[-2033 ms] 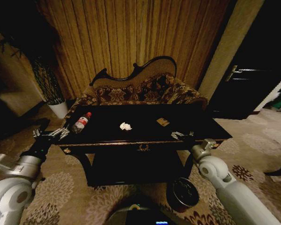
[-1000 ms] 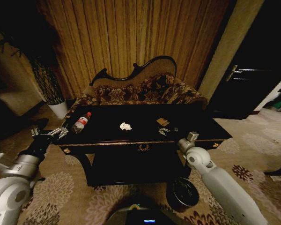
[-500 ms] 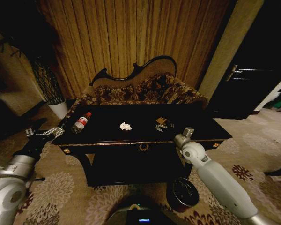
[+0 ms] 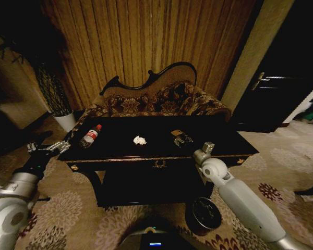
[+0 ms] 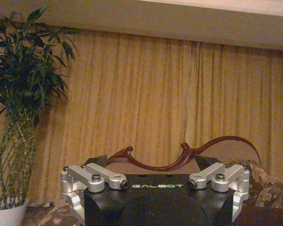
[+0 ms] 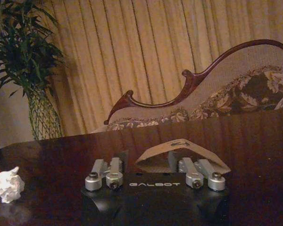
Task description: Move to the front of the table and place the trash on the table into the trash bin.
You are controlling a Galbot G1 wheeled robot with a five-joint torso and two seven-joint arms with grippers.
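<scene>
Black glossy table [image 4: 120, 148] carries all three items: bottle [image 4: 90, 136], paper wad [image 4: 140, 140], brown wrapper [image 6: 181, 157]. Right gripper [image 4: 180, 138] straddles the wrapper, fingers closing. Left gripper [image 4: 48, 148] idles open off the table's left end. Bin [image 4: 203, 213] has received nothing.

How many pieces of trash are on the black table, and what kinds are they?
Crumpled white paper wad: 1
Tan-brown wrapper scrap, with the right gripper at it: 1
Clear plastic bottle with red label: 1
Total on the table: 3
</scene>
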